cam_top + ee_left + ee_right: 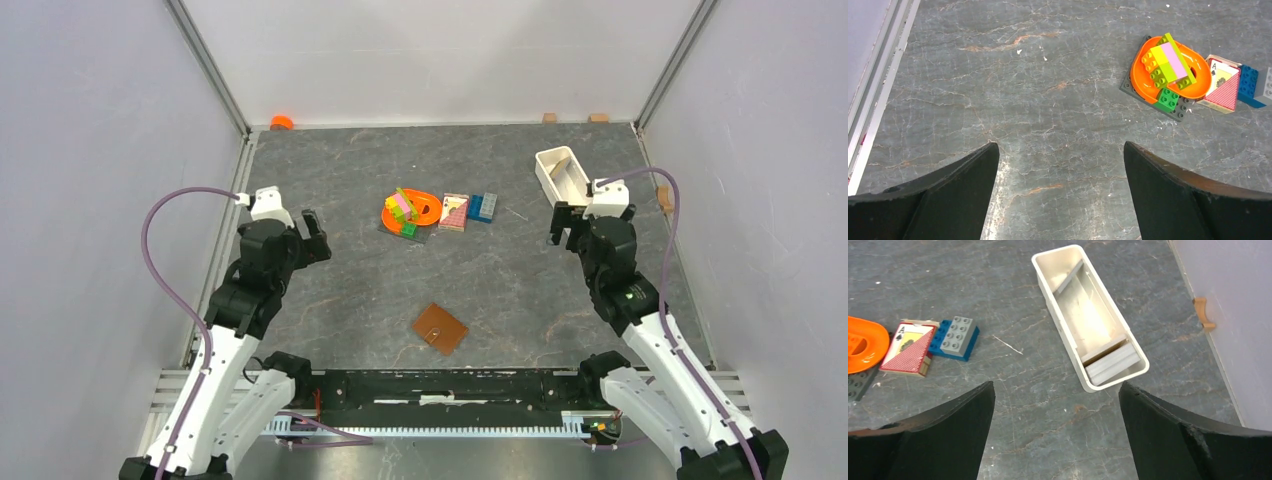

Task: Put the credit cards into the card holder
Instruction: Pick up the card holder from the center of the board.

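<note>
Lying near-centre: square brown leather card holder [440, 328], nearward of both pincers.
left gripper [315, 235]: gaping apart.
right gripper [558, 222]: gaping apart, equally close.

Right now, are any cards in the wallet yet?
Nothing looks done. The card holder lies shut on the table, untouched. Both the left gripper and right gripper are open and empty. The grey flat pieces in the white tray may be the credit cards; I cannot tell. Everything is left to do.
</note>
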Robot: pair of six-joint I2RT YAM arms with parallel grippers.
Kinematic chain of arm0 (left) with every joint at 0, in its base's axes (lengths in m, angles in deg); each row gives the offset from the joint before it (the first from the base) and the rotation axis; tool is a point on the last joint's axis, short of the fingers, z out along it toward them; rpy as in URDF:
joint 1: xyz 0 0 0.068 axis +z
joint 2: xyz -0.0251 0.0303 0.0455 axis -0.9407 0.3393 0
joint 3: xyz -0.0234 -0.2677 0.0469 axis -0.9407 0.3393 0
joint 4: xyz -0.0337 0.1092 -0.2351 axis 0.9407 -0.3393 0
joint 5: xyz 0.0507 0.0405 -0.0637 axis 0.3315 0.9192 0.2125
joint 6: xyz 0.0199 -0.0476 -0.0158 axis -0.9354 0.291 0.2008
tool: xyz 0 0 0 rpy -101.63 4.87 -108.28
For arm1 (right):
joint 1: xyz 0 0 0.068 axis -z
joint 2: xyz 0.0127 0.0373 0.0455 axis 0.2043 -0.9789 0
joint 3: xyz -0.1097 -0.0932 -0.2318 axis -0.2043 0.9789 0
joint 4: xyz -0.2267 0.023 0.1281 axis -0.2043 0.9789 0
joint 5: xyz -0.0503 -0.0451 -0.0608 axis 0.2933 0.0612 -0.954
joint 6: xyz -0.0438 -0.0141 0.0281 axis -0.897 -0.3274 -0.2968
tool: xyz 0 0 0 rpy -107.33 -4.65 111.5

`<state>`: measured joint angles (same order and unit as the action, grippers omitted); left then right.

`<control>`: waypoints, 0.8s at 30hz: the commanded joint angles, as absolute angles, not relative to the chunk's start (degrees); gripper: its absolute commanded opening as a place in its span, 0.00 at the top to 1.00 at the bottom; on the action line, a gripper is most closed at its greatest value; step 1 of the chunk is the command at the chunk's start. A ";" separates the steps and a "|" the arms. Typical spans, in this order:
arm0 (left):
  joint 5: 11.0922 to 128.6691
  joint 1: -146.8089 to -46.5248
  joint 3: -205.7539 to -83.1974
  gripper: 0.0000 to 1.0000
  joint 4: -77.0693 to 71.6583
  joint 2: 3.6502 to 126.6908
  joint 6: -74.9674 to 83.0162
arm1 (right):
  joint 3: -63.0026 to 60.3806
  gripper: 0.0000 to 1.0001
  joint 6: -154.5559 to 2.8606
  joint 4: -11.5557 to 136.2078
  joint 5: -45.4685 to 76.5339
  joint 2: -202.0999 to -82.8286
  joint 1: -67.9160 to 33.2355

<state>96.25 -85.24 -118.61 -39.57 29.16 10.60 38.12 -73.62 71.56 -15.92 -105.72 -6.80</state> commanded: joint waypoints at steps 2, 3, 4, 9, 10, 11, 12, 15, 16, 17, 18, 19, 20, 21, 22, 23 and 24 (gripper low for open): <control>97.11 -84.85 -120.74 0.00 -39.77 30.81 11.71 | 38.98 0.02 -76.95 67.08 -6.37 -103.78 -6.66; 96.52 -84.85 -120.65 0.00 -39.78 31.15 11.54 | 39.08 0.02 -77.44 67.15 -3.44 -103.93 -6.67; 95.93 -84.85 -120.56 0.00 -39.91 31.39 11.24 | 38.99 0.02 -77.53 67.46 0.00 -104.16 -6.67; 81.86 -84.85 -120.13 0.00 -39.27 31.88 12.04 | 39.76 0.02 -74.27 67.49 18.46 -108.05 -7.37; 77.82 -84.98 -119.40 0.00 -38.47 32.31 12.57 | 40.40 0.02 -73.93 67.09 21.23 -109.28 -8.82; 72.40 -85.19 -118.00 0.00 -36.66 32.57 13.60 | 40.90 0.02 -73.65 67.21 21.53 -110.29 -10.84; 70.95 -85.77 -116.29 0.00 -35.07 32.97 15.92 | 41.51 0.02 -73.62 67.64 20.78 -111.40 -13.85; 69.38 -89.36 -111.29 0.00 -30.98 33.83 21.69 | 43.60 0.02 -73.48 67.93 17.13 -113.96 -20.88; 70.30 -91.22 -109.76 0.00 -30.29 33.88 23.11 | 44.42 0.02 -73.36 67.93 16.29 -114.81 -23.24; 71.18 -92.66 -108.78 0.00 -29.75 33.92 24.05 | 45.12 0.02 -73.36 67.82 15.51 -115.63 -25.59; 72.13 -94.37 -108.30 0.00 -29.67 33.98 25.00 | 45.66 0.02 -73.31 67.66 14.54 -116.65 -27.63; 72.81 -95.78 -107.89 0.00 -29.68 33.96 25.77 | 46.20 0.02 -73.07 67.49 13.27 -117.80 -30.19; 73.11 -96.70 -107.60 0.00 -29.68 33.82 26.40 | 46.58 0.02 -72.72 67.32 12.17 -118.85 -33.01; 73.09 -97.32 -107.49 0.00 -29.68 33.64 27.29 | 46.71 0.02 -72.34 67.19 11.27 -120.29 -35.10; 72.90 -97.57 -107.53 0.00 -29.68 33.32 28.13 | 46.76 0.02 -71.89 66.97 10.80 -121.61 -37.34; 72.49 -97.68 -107.74 0.00 -29.68 33.07 28.66 | 46.80 0.02 -71.34 66.75 10.40 -123.12 -39.55; 71.82 -97.68 -108.06 0.00 -29.68 32.84 29.14 | 46.71 0.05 -71.05 66.67 10.02 -124.61 -41.21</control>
<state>73.39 -97.02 -106.68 -33.45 34.49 23.34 46.77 -72.97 68.89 12.93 -120.80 -35.24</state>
